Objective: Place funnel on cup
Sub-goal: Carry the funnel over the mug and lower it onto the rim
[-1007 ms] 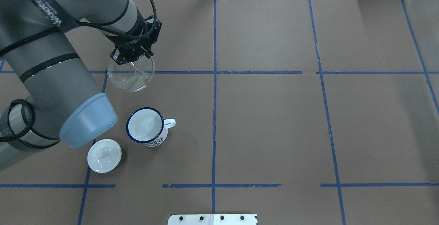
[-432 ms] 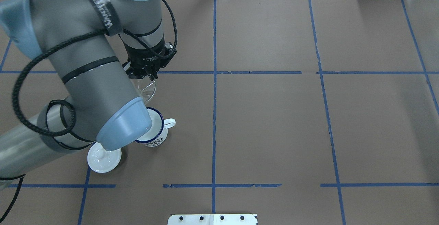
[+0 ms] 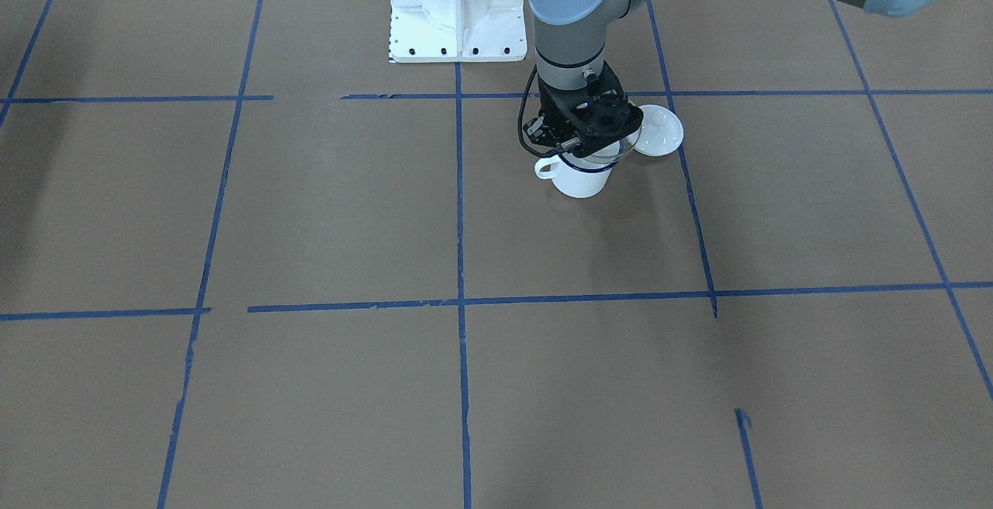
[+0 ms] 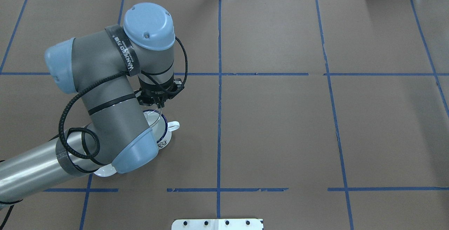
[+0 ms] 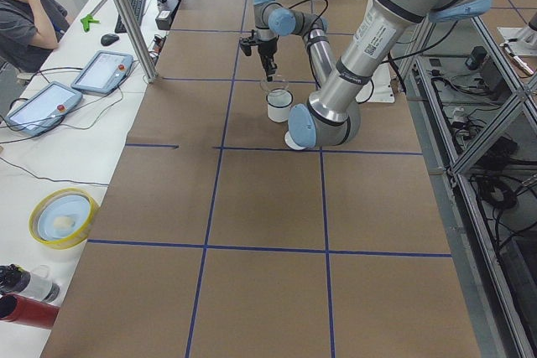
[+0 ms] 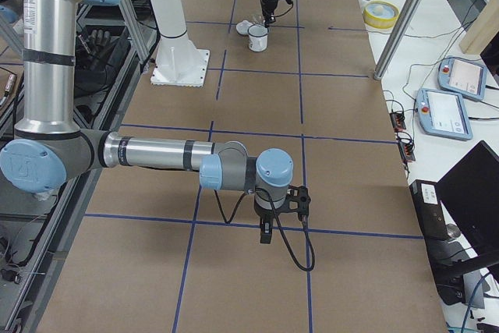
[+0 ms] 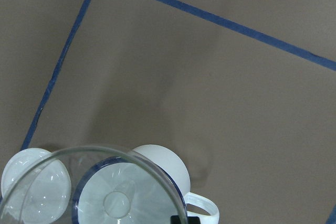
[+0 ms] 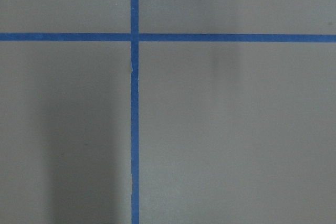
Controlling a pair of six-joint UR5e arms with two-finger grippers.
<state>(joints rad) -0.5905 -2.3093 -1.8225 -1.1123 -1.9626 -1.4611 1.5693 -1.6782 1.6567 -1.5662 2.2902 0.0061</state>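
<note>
My left gripper (image 4: 156, 104) is shut on the rim of the clear funnel (image 4: 153, 118) and holds it over the white mug with the dark blue rim (image 4: 165, 136). In the front-facing view the gripper (image 3: 576, 144) has the funnel (image 3: 603, 154) just above the cup (image 3: 578, 180). In the left wrist view the funnel's rim (image 7: 94, 153) and spout sit over the cup's mouth (image 7: 160, 165). I cannot tell whether the funnel touches the cup. My right gripper (image 6: 265, 233) shows only in the exterior right view, far from the cup, and it is open.
A white domed lid with a knob (image 3: 659, 130) lies just beside the cup, mostly hidden under my left arm in the overhead view (image 4: 101, 172). The cup's handle (image 4: 173, 126) points to the right there. Blue tape lines cross the brown table cover (image 4: 280, 124).
My left arm has carried the funnel from the far side of the tape line towards me and brought it over the cup. The arm now hides most of the lid.
</note>
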